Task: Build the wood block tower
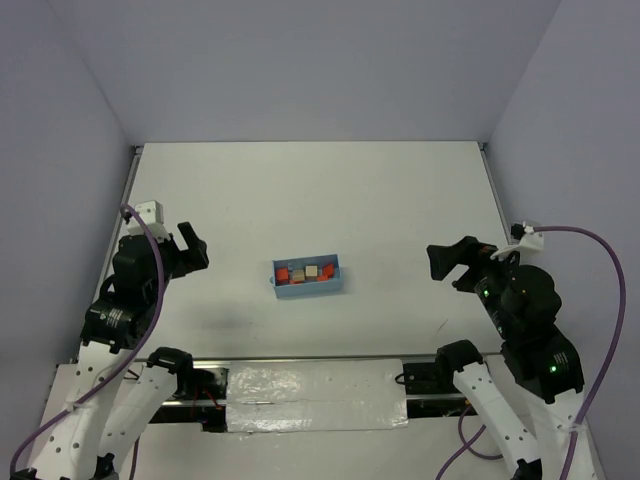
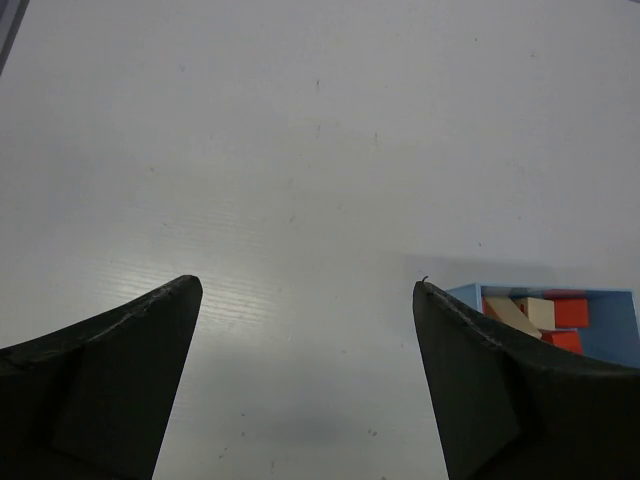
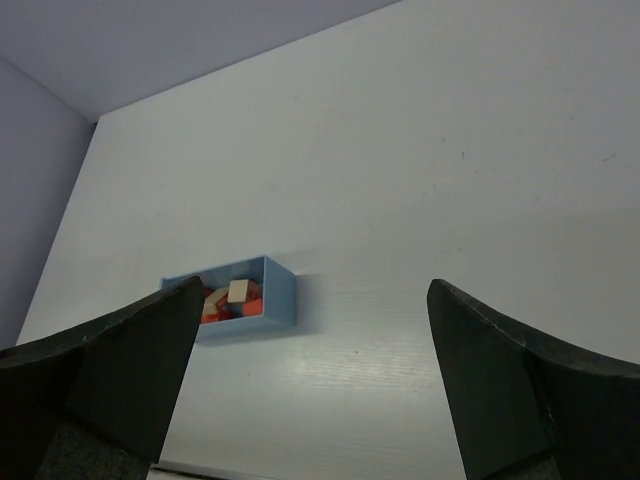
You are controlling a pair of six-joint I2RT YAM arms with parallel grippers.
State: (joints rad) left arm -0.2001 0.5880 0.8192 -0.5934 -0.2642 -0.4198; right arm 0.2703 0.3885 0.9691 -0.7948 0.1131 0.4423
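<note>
Several tiny red-orange and pale tan wood blocks [image 1: 305, 273] lie loose inside a light-blue tray [image 1: 337, 278] at the table's middle. They also show in the left wrist view [image 2: 545, 315] and the right wrist view [image 3: 232, 296]. My left gripper [image 1: 196, 250] is open and empty, well to the left of the tray. My right gripper [image 1: 450, 266] is open and empty, well to the right of it. Both hover above the white table. In the wrist views the left gripper [image 2: 307, 290] and the right gripper [image 3: 315, 290] have wide gaps with nothing between the fingers.
White table [image 1: 310, 190] with grey walls on three sides. A silver taped strip [image 1: 315, 395] runs along the near edge between the arm bases. Purple cables [image 1: 600, 250] loop off each wrist.
</note>
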